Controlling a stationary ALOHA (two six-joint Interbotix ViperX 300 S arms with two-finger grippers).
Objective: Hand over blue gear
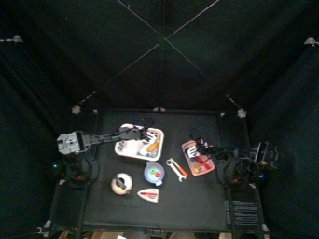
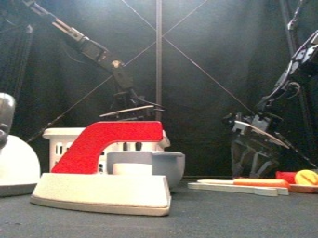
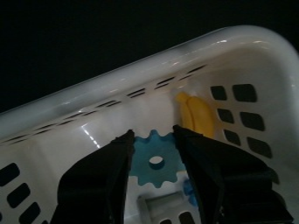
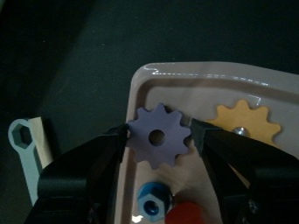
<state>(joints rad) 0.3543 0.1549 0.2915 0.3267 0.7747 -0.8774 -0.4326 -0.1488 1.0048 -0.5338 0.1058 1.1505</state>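
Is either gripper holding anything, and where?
One grip shows. Left gripper holds the blue gear over the white basket, right gripper straddles a purple gear, jaws open.

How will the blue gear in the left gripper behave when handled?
The blue gear looks like thin moulded plastic, so probably stiff and light. It is held between the left fingers, above the white basket floor. Its teeth should limit rolling.

White slotted basket [image 3: 105, 105] holds a yellow piece; a teal-blue gear [image 3: 156, 164] is held above its floor. Pale pink tray [image 4: 211, 83]: purple gear [image 4: 162, 133], yellow gear [image 4: 246, 122]. White wrench [image 4: 24, 138]. Wedge-shaped piece [image 2: 106, 163]: red over white.
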